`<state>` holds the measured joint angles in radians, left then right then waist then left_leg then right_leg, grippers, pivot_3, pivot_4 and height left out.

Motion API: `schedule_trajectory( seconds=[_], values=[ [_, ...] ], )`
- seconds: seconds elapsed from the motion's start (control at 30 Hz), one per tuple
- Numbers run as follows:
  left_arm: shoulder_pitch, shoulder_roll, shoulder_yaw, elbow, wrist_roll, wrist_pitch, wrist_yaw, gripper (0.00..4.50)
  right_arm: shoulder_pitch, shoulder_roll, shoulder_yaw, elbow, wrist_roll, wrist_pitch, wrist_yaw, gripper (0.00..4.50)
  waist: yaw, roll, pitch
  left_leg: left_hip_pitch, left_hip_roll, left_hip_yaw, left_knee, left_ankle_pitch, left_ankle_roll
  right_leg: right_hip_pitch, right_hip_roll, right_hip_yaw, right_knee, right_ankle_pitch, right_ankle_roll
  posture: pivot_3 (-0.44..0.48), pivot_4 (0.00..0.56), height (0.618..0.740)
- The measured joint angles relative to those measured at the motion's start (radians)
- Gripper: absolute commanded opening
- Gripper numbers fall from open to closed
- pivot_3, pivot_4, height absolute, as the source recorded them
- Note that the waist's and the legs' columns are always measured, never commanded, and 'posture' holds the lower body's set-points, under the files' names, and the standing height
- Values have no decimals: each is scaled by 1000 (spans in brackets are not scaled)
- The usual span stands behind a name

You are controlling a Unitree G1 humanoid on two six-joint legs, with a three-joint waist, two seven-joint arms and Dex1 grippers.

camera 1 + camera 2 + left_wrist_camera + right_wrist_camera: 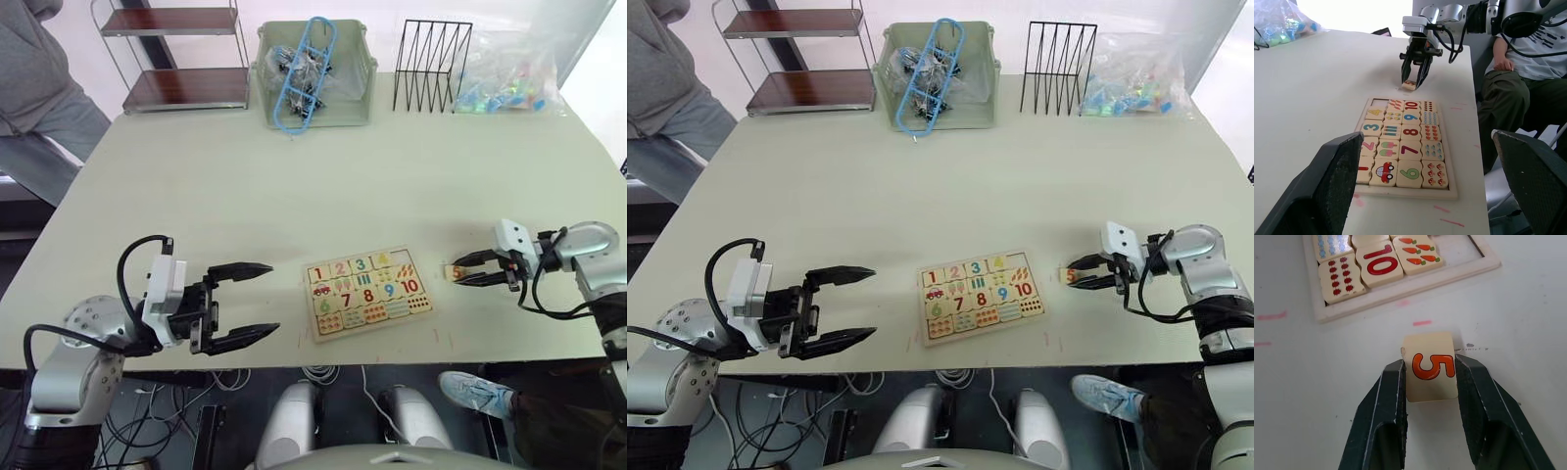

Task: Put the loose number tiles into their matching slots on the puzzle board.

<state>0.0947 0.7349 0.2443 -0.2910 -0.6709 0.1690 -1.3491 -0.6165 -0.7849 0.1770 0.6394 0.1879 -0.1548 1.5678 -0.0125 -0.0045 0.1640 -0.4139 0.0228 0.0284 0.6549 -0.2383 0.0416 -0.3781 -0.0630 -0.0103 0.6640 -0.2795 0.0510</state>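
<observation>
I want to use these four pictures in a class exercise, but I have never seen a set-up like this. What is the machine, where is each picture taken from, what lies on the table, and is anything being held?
This is a humanoid robot with two arms, each ending in a gripper of two black fingers. Two pictures come from cameras on its head, looking down over a pale table. The other two come from cameras on its wrists, looking along each gripper's fingers.

In front of the robot lies a wooden puzzle board with number and picture tiles; 1 to 4 are in, and the slot next to the 4 is empty. The right gripper has its fingers against both sides of the 5 tile, which lies on the table beside the board. The left gripper is open and holds nothing.

At the far edge stand a small shelf, a green bin, a black wire rack and a clear bag of colourful pieces.
</observation>
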Motion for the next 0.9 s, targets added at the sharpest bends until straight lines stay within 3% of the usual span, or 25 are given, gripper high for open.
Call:
schedule_trajectory(
  seconds=[0.43,0.9],
  values=[
    [41,-10,3,0,3,-16,28,4500,-101,-7,18,-273,-23,285,-28,872,1,0,0,-1,0,-1,0,0,0,-1,-4,0,0,0,0,0,150,740],
    [122,-36,31,-32,22,-49,135,4500,-244,54,207,-438,-152,482,-53,872,0,0,0,-2,-1,-2,-1,0,0,-2,-6,-1,-1,0,0,0,150,740]
  ],
)
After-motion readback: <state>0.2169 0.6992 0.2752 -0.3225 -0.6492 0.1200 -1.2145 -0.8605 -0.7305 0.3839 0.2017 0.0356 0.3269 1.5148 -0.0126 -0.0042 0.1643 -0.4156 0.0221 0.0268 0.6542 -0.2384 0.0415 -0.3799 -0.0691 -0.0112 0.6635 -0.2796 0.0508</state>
